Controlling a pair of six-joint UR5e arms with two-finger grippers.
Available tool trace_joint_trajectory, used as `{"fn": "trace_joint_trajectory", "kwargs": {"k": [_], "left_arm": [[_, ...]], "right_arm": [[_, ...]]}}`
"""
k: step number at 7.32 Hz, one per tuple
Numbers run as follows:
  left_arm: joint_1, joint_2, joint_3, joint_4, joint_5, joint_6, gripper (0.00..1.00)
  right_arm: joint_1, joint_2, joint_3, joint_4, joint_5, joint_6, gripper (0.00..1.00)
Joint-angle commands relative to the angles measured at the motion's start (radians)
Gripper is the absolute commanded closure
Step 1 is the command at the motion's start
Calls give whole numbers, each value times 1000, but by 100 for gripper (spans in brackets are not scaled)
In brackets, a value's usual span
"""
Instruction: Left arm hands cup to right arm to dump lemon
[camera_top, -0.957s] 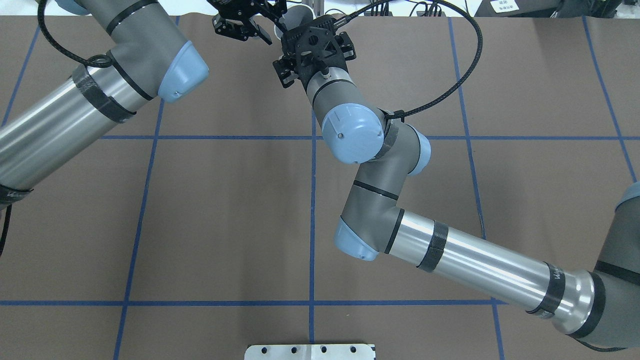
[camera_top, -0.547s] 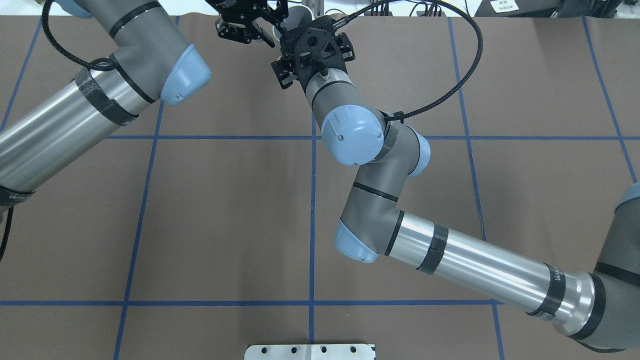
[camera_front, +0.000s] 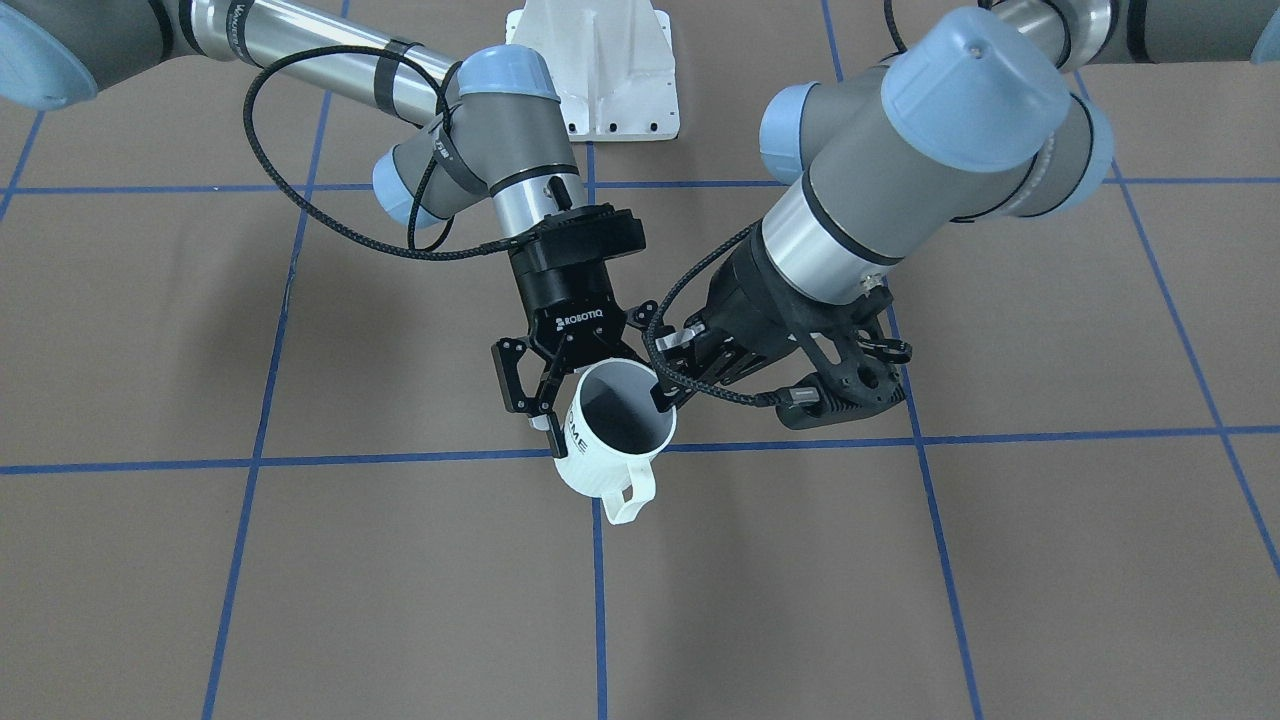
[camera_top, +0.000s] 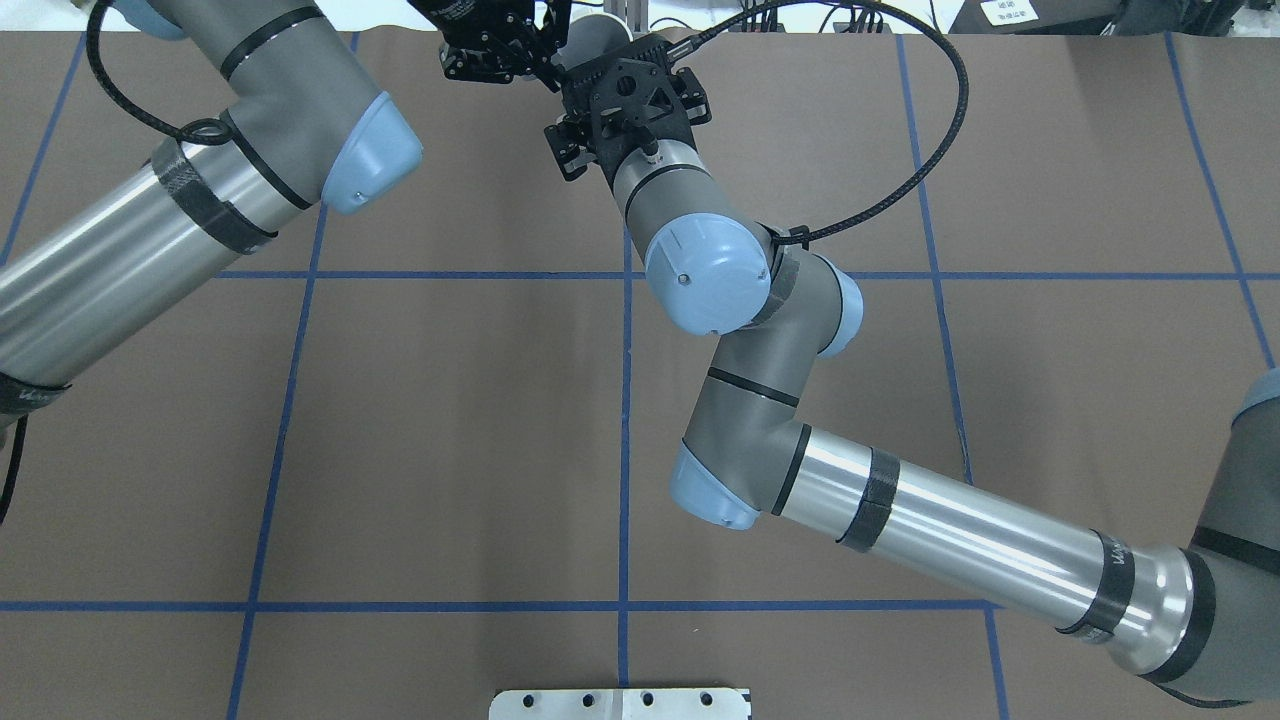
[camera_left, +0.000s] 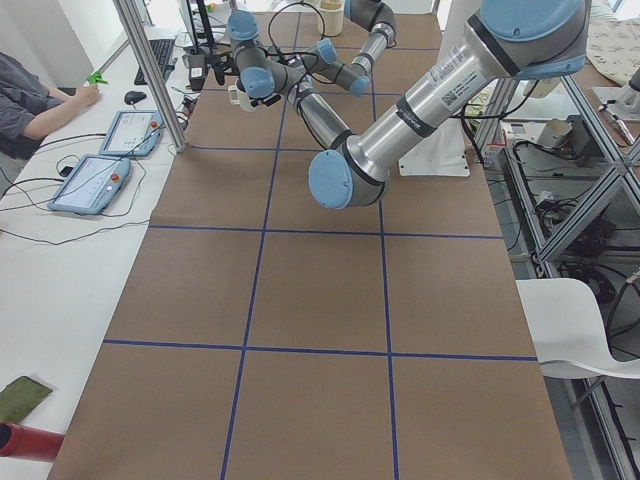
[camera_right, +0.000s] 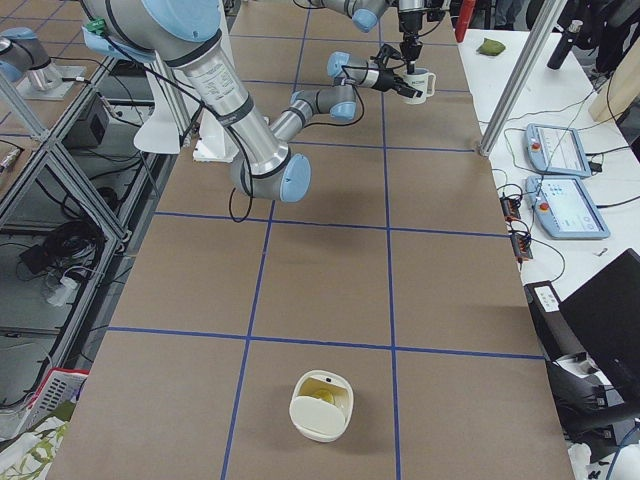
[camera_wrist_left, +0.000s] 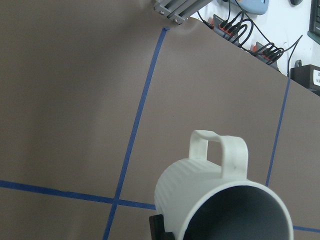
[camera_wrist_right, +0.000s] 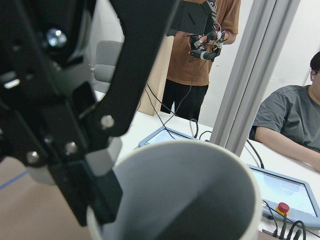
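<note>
Between the spread jaws of the right gripper (camera_front: 603, 402) hangs the cup (camera_front: 598, 472), its rim clenched by the left gripper (camera_front: 664, 396).

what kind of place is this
Most likely a robotics research lab: the left arm and right arm work over a table gridded with blue tape, and a person sits at a side bench beside teach pendants.

Overhead and front cameras are facing each other, looking down on the table (camera_top: 450, 420); side cameras are looking along it; both wrist cameras are framing the cup (camera_wrist_left: 215, 200) closely.
</note>
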Motion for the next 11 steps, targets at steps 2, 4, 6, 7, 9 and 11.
{"fn": "trace_joint_trajectory", "kwargs": {"k": [2,4,6,7,9,11], "left_arm": [[0,1,2,2,1,0,100],[0,3,2,2,-1,0,100],[0,4,2,2,1,0,100],[0,3,3,4,1,-2,100],[-2,4,6,8,30,-2,100],[-14,7,6,7,31,0,100]], "right_arm": [[-20,-21,40,2,-35,2,0],[-32,-70,93,2,-37,3,0],[-49,-126,159,3,-40,3,0],[-54,-155,193,3,-43,3,0],[-60,-193,236,5,-43,2,0],[-61,-206,259,6,-38,0,0]]}}
